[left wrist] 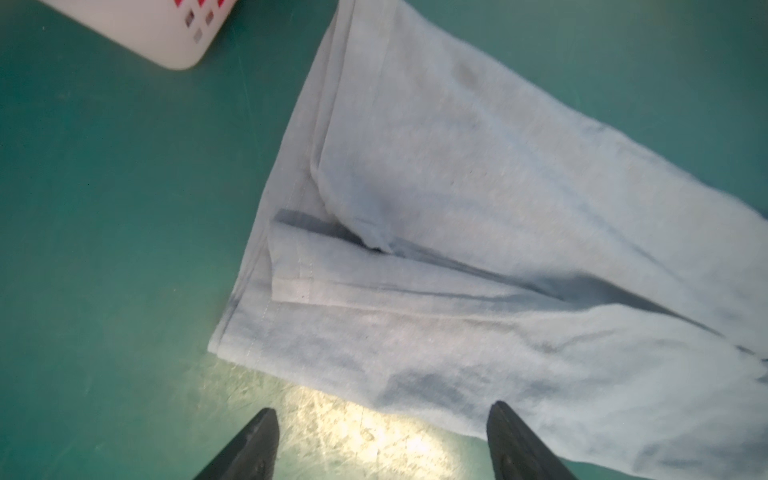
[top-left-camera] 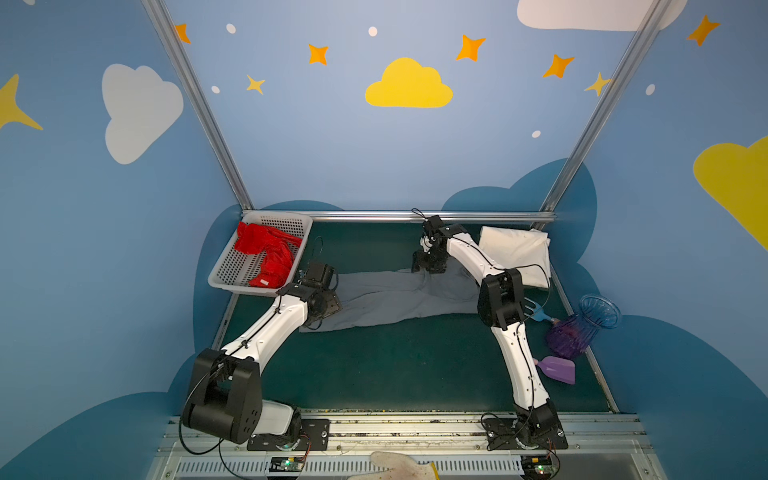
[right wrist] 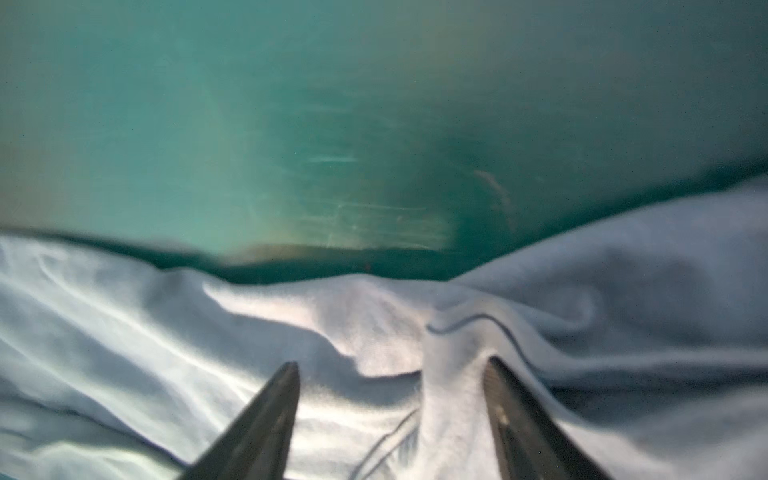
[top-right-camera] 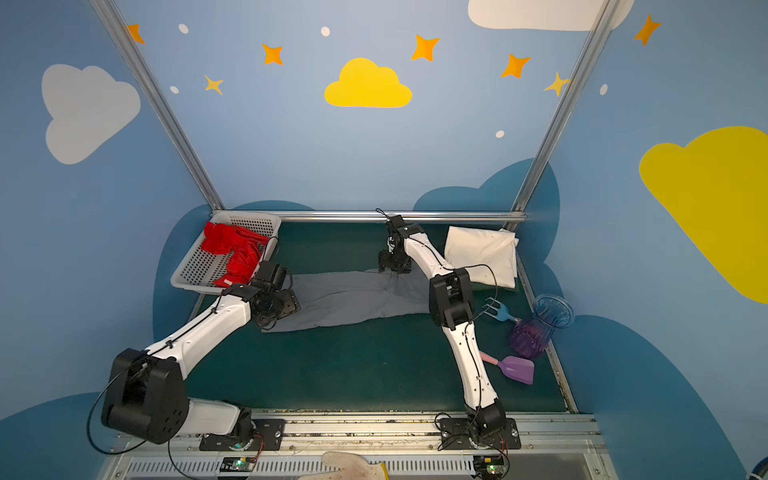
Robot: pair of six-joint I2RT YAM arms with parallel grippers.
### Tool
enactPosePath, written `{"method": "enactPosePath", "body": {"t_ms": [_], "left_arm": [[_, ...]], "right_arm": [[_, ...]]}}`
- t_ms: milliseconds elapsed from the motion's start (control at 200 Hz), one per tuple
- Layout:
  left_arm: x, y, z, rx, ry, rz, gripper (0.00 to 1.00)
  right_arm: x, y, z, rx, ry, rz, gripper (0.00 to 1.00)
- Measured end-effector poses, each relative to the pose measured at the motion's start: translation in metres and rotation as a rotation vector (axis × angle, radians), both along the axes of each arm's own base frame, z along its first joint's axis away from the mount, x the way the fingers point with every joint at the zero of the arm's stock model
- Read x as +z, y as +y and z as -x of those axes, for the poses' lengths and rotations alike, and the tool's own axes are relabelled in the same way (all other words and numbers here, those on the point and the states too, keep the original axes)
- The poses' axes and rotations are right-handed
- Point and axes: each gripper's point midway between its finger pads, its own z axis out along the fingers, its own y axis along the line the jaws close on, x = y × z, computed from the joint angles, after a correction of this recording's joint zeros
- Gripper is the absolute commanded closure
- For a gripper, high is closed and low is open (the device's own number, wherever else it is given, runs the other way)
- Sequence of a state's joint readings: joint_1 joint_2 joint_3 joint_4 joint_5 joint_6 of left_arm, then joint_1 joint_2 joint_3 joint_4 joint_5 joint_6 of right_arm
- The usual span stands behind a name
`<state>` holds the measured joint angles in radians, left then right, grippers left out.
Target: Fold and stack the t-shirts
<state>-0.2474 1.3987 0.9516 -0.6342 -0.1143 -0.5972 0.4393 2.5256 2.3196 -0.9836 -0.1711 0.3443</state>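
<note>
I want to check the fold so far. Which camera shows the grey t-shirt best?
A top view: nearly all of the grey t-shirt lies stretched across the green mat. The left wrist view shows only its hemmed end, the right wrist view just blurred wrinkles.

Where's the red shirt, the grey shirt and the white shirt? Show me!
red shirt (top-left-camera: 268, 249): in a top view, on the crumpled middle of the cloth.
grey shirt (top-left-camera: 390, 295): in a top view, on its flat middle part.
white shirt (top-left-camera: 515, 249): in a top view, on its folded upper face.
</note>
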Motion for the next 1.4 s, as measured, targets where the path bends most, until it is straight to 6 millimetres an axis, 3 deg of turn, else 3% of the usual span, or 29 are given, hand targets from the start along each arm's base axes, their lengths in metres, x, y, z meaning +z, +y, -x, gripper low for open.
{"method": "enactPosePath", "body": {"t_ms": [150, 330, 450, 546, 731, 821, 1051, 1401], "left_arm": [[-0.013, -0.003, 0.011, -0.015, 0.046, 0.015, 0.26], [-0.042, -0.013, 0.018, -0.033, 0.135, 0.054, 0.29], [-0.056, -0.016, 0.018, -0.027, 0.173, 0.058, 0.31], [-0.059, -0.016, 0.015, -0.015, 0.172, 0.062, 0.31], [-0.061, -0.020, -0.003, 0.006, 0.157, 0.075, 0.35], [-0.064, -0.022, -0.013, 0.013, 0.154, 0.080, 0.35], [-0.076, -0.023, -0.030, 0.027, 0.169, 0.071, 0.36], [-0.069, -0.001, -0.078, 0.053, 0.121, -0.047, 0.37]], "right_arm": [[0.005, -0.014, 0.017, -0.039, 0.041, -0.013, 0.20], [0.041, -0.044, 0.035, -0.118, -0.017, -0.026, 0.20], [0.057, -0.050, 0.051, -0.141, -0.059, -0.058, 0.20], [0.048, -0.051, 0.061, -0.150, -0.047, -0.062, 0.20], [0.005, -0.054, 0.078, -0.154, 0.044, -0.029, 0.21], [-0.007, -0.057, 0.082, -0.156, 0.069, -0.014, 0.21], [-0.010, -0.060, 0.079, -0.165, 0.060, -0.019, 0.22], [-0.013, -0.068, 0.077, -0.170, 0.047, -0.029, 0.25]]}}
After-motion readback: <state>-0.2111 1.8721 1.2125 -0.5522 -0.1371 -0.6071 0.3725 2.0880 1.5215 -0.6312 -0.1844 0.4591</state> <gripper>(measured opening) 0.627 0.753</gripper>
